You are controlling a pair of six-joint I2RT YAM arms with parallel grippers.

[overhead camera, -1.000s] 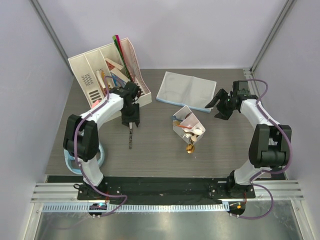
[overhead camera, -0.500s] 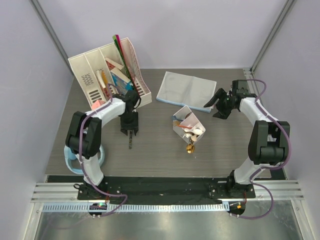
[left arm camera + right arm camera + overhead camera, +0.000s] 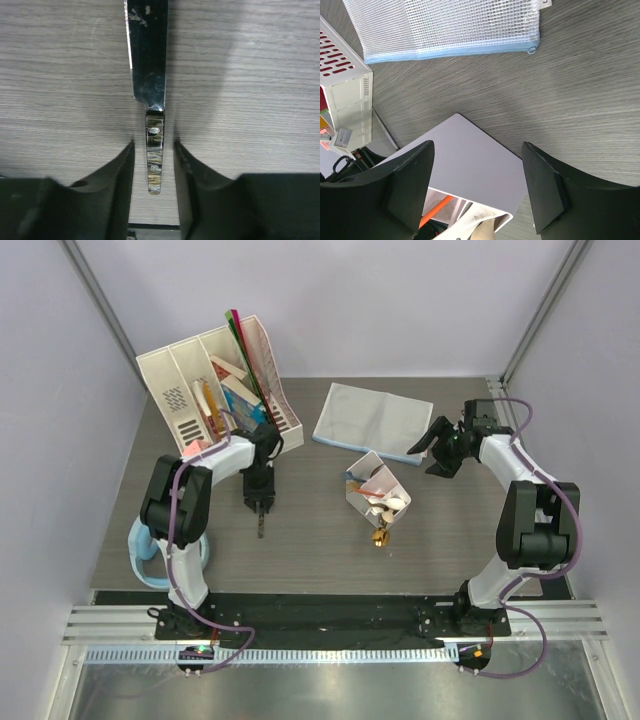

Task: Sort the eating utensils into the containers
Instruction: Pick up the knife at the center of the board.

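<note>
Left jaws flank the knife (image 3: 150, 95) handle, narrow gaps either side.

No legible txt anywhere. Small white tag (image 3: 546, 3) on mesh pouch (image 3: 450, 25) corner: too small to read. Book covers (image 3: 236, 395) in file rack (image 3: 175, 405): blurred. Knife (image 3: 147, 55) blade: no readable stamp.

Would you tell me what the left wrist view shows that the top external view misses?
Only the left wrist view: the knife lies with its handle between the jaws of the left gripper, a gap on each side. Only the top external view: the box of utensils, the mesh pouch, the right gripper. Both: the knife on the table, the left gripper.
</note>
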